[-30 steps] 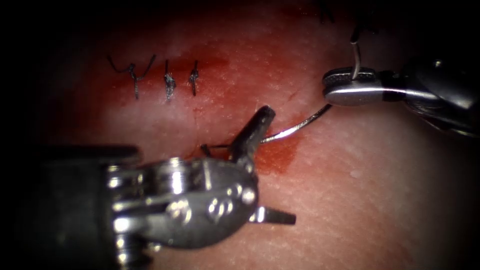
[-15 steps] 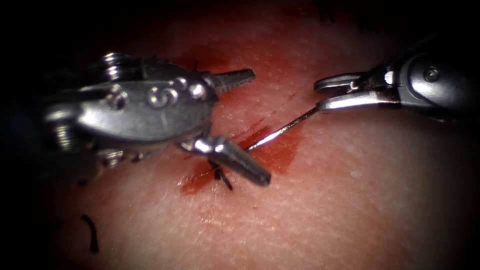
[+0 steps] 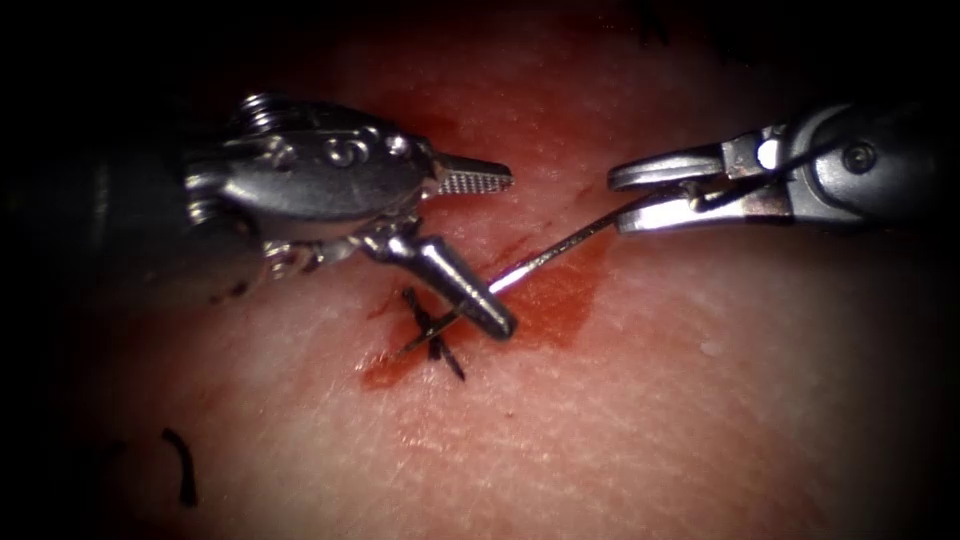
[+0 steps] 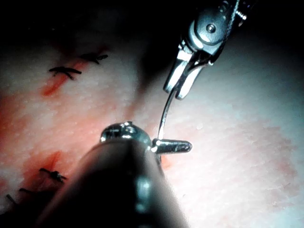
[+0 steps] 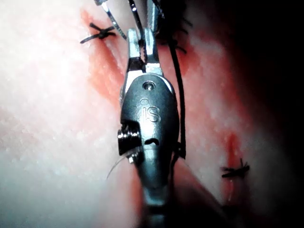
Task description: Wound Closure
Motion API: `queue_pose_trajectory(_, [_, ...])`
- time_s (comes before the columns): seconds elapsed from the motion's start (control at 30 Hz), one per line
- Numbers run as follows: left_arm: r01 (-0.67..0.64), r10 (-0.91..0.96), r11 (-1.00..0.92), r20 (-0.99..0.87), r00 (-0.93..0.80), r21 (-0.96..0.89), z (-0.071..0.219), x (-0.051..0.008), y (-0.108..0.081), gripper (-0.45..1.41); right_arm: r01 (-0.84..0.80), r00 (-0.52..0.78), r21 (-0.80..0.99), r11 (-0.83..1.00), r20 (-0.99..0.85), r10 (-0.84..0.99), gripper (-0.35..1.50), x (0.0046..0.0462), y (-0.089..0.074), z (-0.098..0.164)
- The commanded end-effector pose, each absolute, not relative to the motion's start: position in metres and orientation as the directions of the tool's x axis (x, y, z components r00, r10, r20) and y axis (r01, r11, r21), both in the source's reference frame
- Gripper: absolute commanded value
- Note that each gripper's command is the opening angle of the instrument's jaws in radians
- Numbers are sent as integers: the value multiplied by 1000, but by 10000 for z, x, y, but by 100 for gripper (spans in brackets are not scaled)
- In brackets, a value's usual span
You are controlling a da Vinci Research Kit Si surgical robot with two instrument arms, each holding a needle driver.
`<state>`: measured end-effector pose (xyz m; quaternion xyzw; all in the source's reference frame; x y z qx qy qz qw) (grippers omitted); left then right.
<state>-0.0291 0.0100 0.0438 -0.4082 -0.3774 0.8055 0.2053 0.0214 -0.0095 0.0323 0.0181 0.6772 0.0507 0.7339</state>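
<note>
Needle (image 3: 560,250) sits clamped at its back end in the right tool (image 3: 650,195), tip lying across the knot by the cut, with the left tool (image 3: 480,245) spread wide over it, holding nothing.

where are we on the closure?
Done: tied stitches sit on the tissue, one knot by the red fluid. In hand: right tool holds the needle near its rear end; the tip lies at that knot, under the left tool's open, empty jaws. Left: whether it's in tissue, can't tell.
</note>
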Motion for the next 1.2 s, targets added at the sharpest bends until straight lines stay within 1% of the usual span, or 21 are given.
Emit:
queue_pose_trajectory(0.03, [-11,632,-624,-496,-595,-781,447,-298,95,100,-44,78,83,996,-993,87,-35,225,-95,328])
queue_pose_trajectory(0.17, [12,629,-590,-469,-620,-808,460,-305,84,100,-38,79,60,997,-995,63,-35,228,-98,325])
queue_pose_trajectory(0.3, [29,617,-561,-441,-652,-827,463,-308,79,88,-27,85,43,999,-995,45,-35,231,-100,323])
queue_pose_trajectory(0.37, [26,616,-538,-415,-669,-842,462,-308,79,74,-23,88,43,999,-995,45,-35,232,-102,322])
queue_pose_trajectory(0.43, [24,620,-519,-396,-677,-855,460,-307,81,56,-17,91,38,999,-995,39,-35,233,-103,322])
queue_pose_trajectory(0.47, [26,619,-514,-392,-680,-857,460,-306,82,51,-13,95,38,999,-995,39,-35,233,-103,322])
queue_pose_trajectory(0.87, [37,606,-490,-371,-704,-871,459,-305,85,49,24,117,25,999,-993,22,-35,244,-112,324])
queue_pose_trajectory(0.93, [32,608,-484,-362,-707,-874,459,-306,84,29,25,116,25,999,-993,22,-35,244,-112,324])
queue_pose_trajectory(0.97, [21,615,-475,-349,-707,-880,460,-305,84,7,25,116,25,999,-993,22,-35,244,-112,324])
queue_pose_trajectory(1.03, [14,620,-470,-341,-707,-883,461,-305,86,-30,25,115,26,999,-993,22,-35,244,-113,323])
queue_pose_trajectory(1.07, [20,626,-460,-340,-702,-888,462,-305,89,-45,26,115,26,999,-993,22,-35,245,-113,323])
queue_pose_trajectory(1.2, [53,665,-460,-384,-641,-886,469,-305,100,-45,26,113,26,999,-993,23,-35,245,-113,322])
